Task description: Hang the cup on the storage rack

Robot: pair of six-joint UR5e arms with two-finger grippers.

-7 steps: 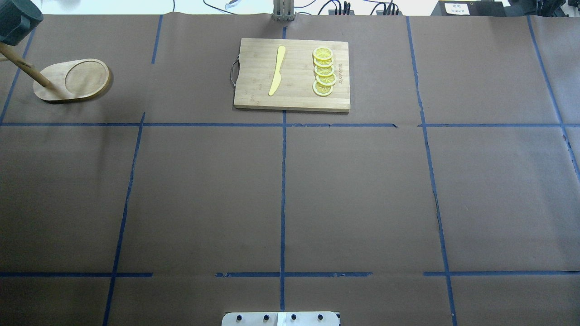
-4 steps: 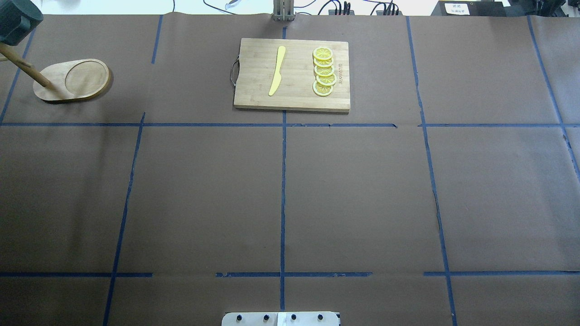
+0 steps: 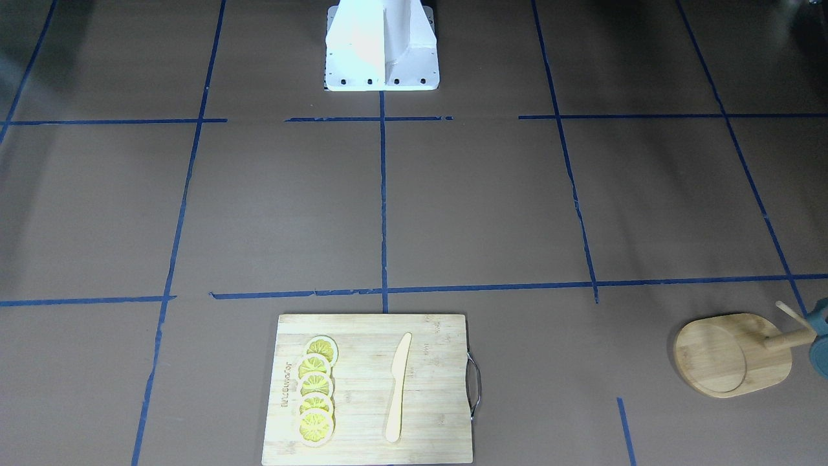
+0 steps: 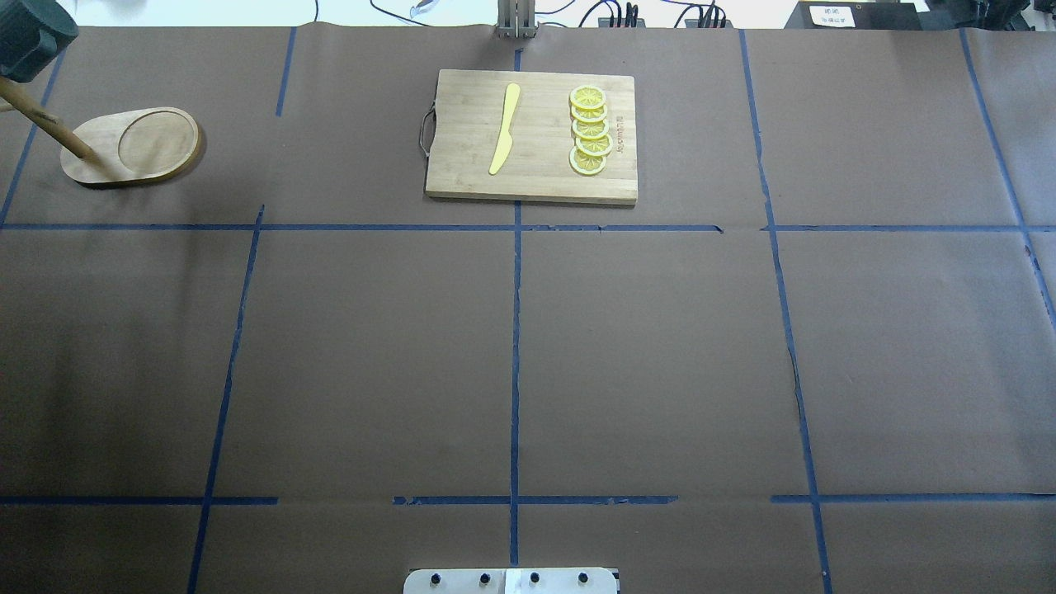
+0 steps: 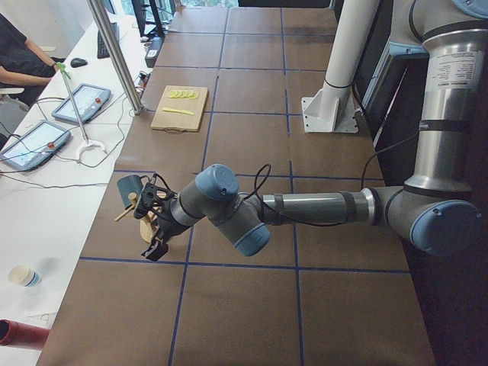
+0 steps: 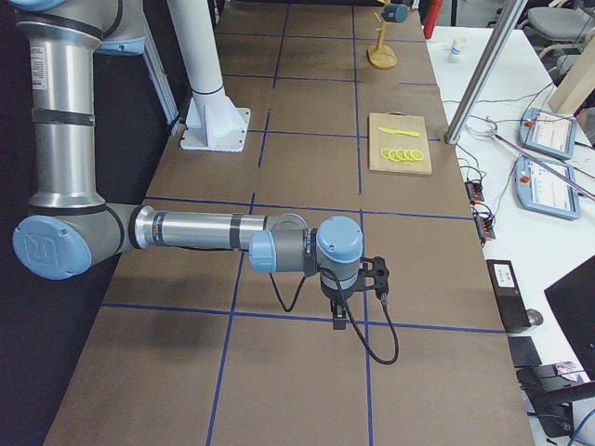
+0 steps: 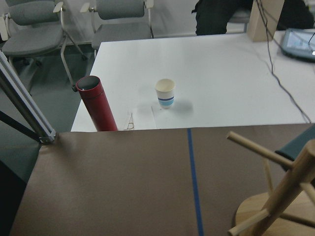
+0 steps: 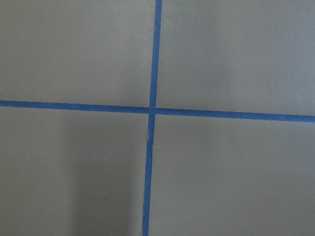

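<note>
Gripper on the left arm (image 5: 155,223) hangs just beside the storage rack (image 4: 132,147) at the far left corner of the table (image 4: 660,346), and from the side I cannot tell whether its jaws are spread or pressed together; its wrist camera shows only the rack, no fingers. The cup (image 6: 396,13) is up on the rack, handle apparently over a top peg, body clear of the base. Gripper on the right arm (image 6: 340,314) points down at the brown paper well apart from all this, and its state I cannot tell either. Farther out lies a cutting board (image 4: 532,177) with lemon slices (image 4: 589,130) and a knife (image 4: 504,128).

To me the hanging looks done. The danger is the left arm's closeness: if it pulls away on a line crossing a peg, it could snag, tip the light stand or jolt the cup off. If the handle sits only on the peg's tip, a small knock would do it.
</note>
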